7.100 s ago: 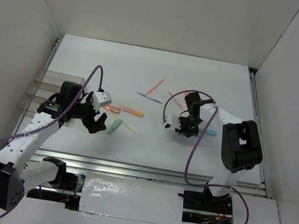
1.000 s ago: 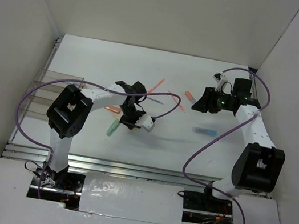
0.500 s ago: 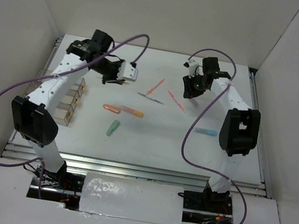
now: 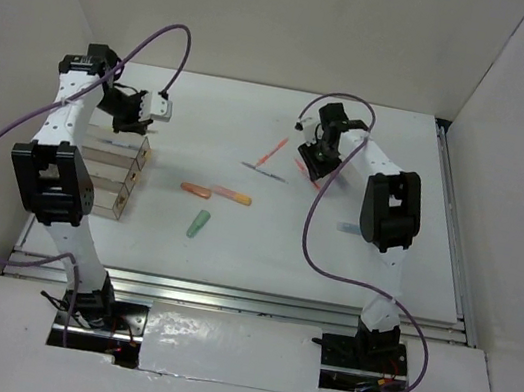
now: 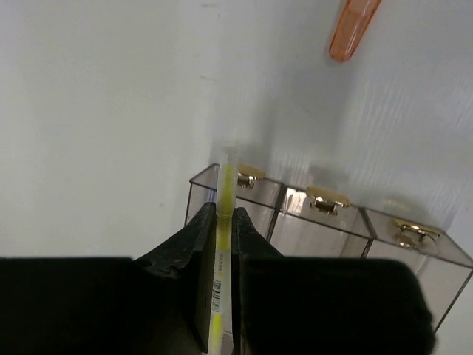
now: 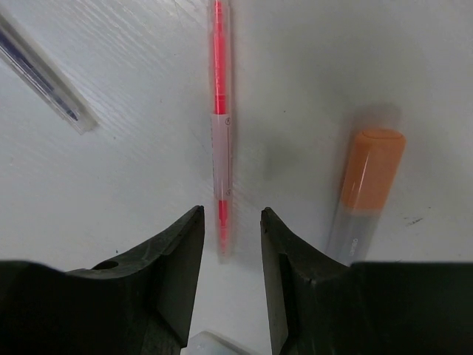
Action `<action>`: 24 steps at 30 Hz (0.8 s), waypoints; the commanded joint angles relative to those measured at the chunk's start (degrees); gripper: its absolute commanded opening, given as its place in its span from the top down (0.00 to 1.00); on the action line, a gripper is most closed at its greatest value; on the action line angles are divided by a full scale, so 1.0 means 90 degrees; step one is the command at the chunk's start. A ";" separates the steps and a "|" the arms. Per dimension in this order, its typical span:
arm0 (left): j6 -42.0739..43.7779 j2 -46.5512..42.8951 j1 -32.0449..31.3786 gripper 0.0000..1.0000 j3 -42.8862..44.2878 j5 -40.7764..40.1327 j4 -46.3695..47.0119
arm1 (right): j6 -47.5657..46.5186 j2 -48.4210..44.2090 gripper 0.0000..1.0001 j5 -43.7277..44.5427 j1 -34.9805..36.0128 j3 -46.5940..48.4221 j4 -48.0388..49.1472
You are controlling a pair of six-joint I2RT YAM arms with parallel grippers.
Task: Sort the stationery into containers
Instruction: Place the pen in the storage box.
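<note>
1. Left gripper [image 5: 224,222] pinches yellow pen [image 5: 226,174], its tip at the rim of the boxes [image 5: 198,194], lower centre; centre it inside the walls before release.
2. Right gripper [image 6: 230,222], narrowly parted, straddles red pen [image 6: 219,89]; close squarely.

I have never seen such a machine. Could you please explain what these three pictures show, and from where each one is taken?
These are two robot arms bolted at the near edge of a white table. The wide picture comes from a camera above and behind them. The other two come from small cameras on the wrists, so each shows its own two black fingers.

The left gripper is shut on a yellow pen, close to a row of clear containers.

The right gripper is open and low over a red pen, whose end lies between the fingers. An orange marker and a blue pen lie to either side.

An orange pen and a green cap, among other pieces, lie loose mid-table.
</note>
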 commanded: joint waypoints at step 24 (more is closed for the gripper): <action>0.1378 0.1312 0.0712 0.70 -0.0086 -0.1120 0.0750 | -0.0331 0.0303 0.55 0.0356 -0.0040 0.0549 -0.0644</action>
